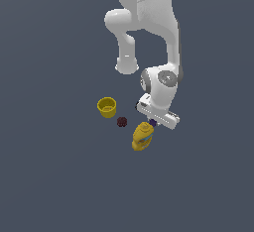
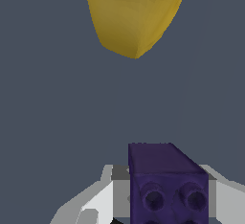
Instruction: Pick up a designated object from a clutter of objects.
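Note:
The designated object, a tiny dark purple blocky lump (image 2: 167,184) with round sockets on one face, sits between my gripper's (image 2: 165,204) white fingers (image 2: 93,204), whose grey pads touch both of its sides. In the exterior view the lump (image 1: 153,122) shows as a small purple speck under the gripper (image 1: 155,122), right beside the top of the yellow bottle-like object (image 1: 142,136). That yellow bottle-like object (image 2: 136,12) shows at the top of the wrist view beyond the lump. Whether the lump rests on the floor or hangs above it I cannot tell.
The rest of the clutter lies to the exterior view's left of the gripper: a yellow cup (image 1: 106,107) standing upright and a dark red bumpy ball (image 1: 122,122) between the cup and the bottle. The arm's white links (image 1: 163,85) rise behind the gripper.

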`<state>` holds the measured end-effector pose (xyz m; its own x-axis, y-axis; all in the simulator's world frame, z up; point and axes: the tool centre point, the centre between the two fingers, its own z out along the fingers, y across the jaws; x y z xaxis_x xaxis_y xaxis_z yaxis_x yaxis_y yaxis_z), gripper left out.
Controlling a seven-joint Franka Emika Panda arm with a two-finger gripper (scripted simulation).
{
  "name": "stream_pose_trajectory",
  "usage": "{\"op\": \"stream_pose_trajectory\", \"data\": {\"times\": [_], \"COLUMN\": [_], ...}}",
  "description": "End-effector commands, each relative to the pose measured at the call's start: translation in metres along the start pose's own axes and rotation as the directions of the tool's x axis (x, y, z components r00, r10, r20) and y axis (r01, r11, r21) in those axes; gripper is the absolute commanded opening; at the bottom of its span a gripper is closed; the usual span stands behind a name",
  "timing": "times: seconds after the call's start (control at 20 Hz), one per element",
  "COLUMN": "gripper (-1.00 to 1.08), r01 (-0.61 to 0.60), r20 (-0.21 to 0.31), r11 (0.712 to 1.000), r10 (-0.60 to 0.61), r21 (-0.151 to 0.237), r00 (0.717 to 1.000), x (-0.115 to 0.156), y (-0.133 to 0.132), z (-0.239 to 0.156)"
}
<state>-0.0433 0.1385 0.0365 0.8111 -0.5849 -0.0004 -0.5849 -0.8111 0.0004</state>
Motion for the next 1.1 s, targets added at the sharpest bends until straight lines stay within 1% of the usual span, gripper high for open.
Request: {"op": "stream_pose_trajectory", "data": {"times": [0.0, 0.35, 1.05], "gripper": [-1.00, -1.00, -1.00], "r01": [0.000, 0.000, 0.000], "r20": [-0.001, -0.001, 0.001], "r11": [1.000, 1.000, 1.000], "r10": [0.000, 0.000, 0.000], "r21": [0.001, 0.001, 0.002], "r00": [1.000, 1.000, 1.000], "x": [0.000, -0.001, -0.003], "y": [0.004, 0.023, 0.073], "z": [-0.009, -0.049, -0.159]}}
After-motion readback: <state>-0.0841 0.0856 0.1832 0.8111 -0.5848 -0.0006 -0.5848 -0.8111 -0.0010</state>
